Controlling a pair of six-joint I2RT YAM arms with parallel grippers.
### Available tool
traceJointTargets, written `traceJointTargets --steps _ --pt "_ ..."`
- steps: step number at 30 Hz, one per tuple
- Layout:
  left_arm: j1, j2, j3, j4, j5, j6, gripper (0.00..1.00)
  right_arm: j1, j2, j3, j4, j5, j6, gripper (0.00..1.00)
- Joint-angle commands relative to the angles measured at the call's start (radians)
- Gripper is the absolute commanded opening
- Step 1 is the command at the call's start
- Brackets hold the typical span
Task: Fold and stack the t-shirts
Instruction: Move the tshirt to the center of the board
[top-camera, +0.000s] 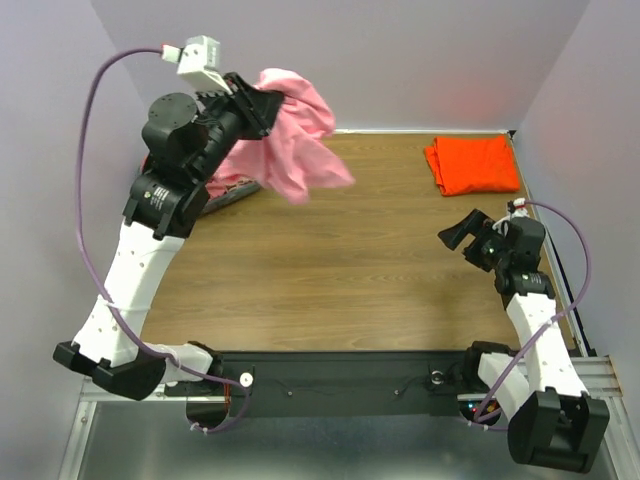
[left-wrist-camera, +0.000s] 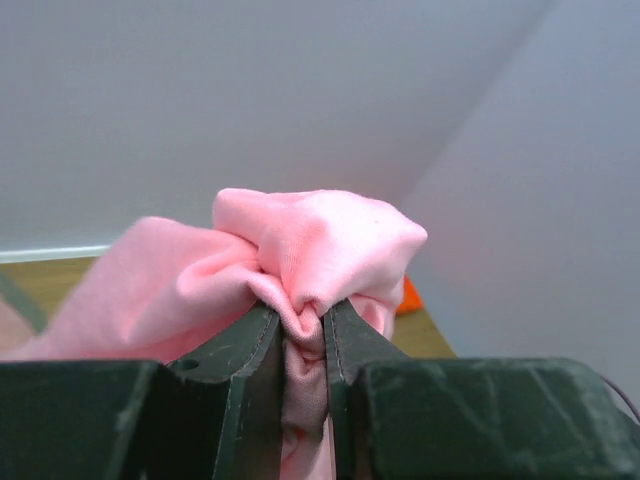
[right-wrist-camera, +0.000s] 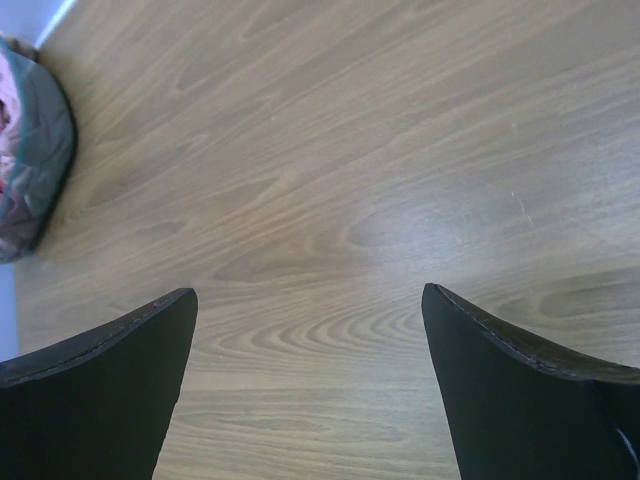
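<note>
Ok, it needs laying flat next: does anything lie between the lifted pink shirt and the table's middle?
Nothing visible does. The pink t-shirt hangs from the left gripper; the table is bare in the middle; the orange t-shirt lies far right.

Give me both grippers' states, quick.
Left gripper: jaws closed on the pink t-shirt, held aloft.
Right gripper: jaws open, holding nothing.

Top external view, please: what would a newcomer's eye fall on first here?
The soft light pink cotton t-shirt stands out first, bunched in the left claw and hanging in the air over the far left of the wooden table. Next comes the bright orange t-shirt, lying folded at the far right corner. The right claw stands open and empty above bare wood on the right.
</note>
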Motion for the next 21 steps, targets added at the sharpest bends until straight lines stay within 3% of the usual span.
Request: traceJointTargets --steps 1,3,4,5,6,7,9,10,13,16,21 --pt "-0.083 0.010 -0.042 0.148 0.119 0.029 0.15 -0.003 -0.079 0.023 0.045 0.008 -0.005 1.00" --pt "-0.114 -0.002 -0.120 0.146 0.134 0.020 0.15 -0.003 -0.111 0.038 0.011 0.061 -0.008 1.00" --pt "-0.117 -0.016 -0.162 0.154 0.073 0.012 0.19 -0.003 -0.119 0.051 -0.009 0.093 -0.014 1.00" --pt "-0.117 -0.046 -0.258 0.152 0.008 0.009 0.36 -0.003 -0.124 0.061 -0.054 0.132 -0.016 1.00" --pt "-0.117 -0.062 -0.303 0.136 -0.082 -0.006 0.45 -0.003 -0.122 0.071 -0.078 0.225 -0.017 1.00" --pt "-0.115 -0.082 -0.382 0.081 -0.270 -0.017 0.70 -0.003 -0.119 0.094 -0.127 0.277 -0.010 1.00" --pt "-0.109 -0.096 -0.446 0.002 -0.438 -0.066 0.93 -0.003 -0.115 0.108 -0.164 0.406 -0.001 1.00" --pt "-0.102 -0.106 -0.507 -0.062 -0.554 -0.111 0.99 -0.003 -0.111 0.106 -0.185 0.452 0.016 1.00" --pt "-0.078 -0.136 -0.607 -0.133 -0.630 -0.188 0.98 -0.003 -0.105 0.092 -0.199 0.462 0.038 1.00" --pt "-0.060 -0.180 -0.688 -0.104 -0.585 -0.202 0.99 -0.003 -0.095 0.085 -0.196 0.373 0.039 1.00" --pt "-0.062 -0.290 -0.913 -0.003 -0.315 -0.268 0.99 -0.003 -0.013 0.066 -0.149 0.157 -0.002 1.00"
